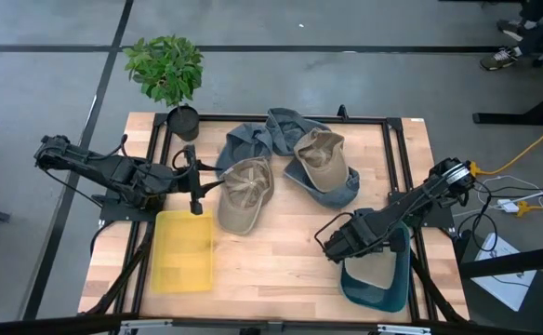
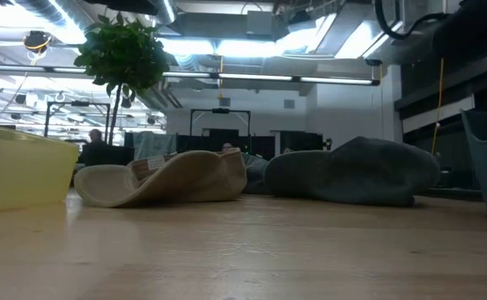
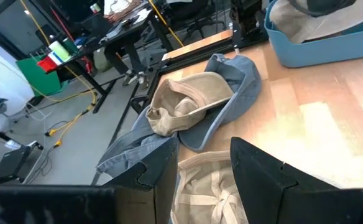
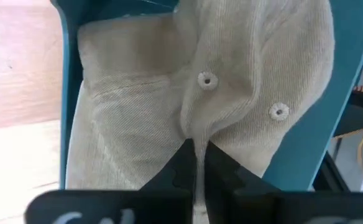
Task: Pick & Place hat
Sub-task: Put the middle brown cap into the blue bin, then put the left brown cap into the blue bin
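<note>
Right gripper (image 4: 197,163) over the teal bin (image 1: 392,279), pinching a beige hat (image 4: 188,93).

Its fingers are pressed together on a fold of the hat's cloth; the hat lies inside the bin at the table's (image 1: 281,261) right front corner. Left gripper (image 3: 200,171) hangs with fingers spread, empty, high above the left edge of a second beige hat (image 1: 245,194) near the table's middle, beside the yellow bin (image 1: 184,251). A third beige hat (image 1: 322,158) rests on a blue hat (image 1: 253,140) farther back. Potted plant (image 1: 167,70) at the rear left corner.
</note>
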